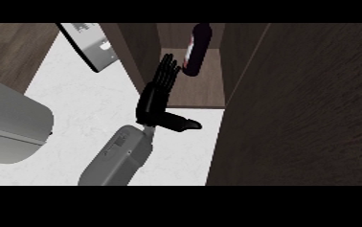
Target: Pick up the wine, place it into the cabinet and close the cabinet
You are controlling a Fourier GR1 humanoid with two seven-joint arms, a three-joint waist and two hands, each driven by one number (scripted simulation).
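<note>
The dark wine bottle (197,49) with a red and white label stands inside the open cabinet (191,94), toward the back of its wooden shelf. My left hand (158,94) is just in front and to the left of the bottle, at the cabinet's opening. Its fingers are straight and point toward the bottle, the thumb (182,124) sticks out to the right, and it holds nothing. A small gap shows between the fingertips and the bottle. The cabinet's dark wooden door (293,106) stands open at the right. My right hand does not show.
The white marbled counter (84,96) runs below and left of the cabinet. A tilted grey panel with a dark edge (88,44) sits at the upper left. A large rounded grey shape (21,125) fills the left edge.
</note>
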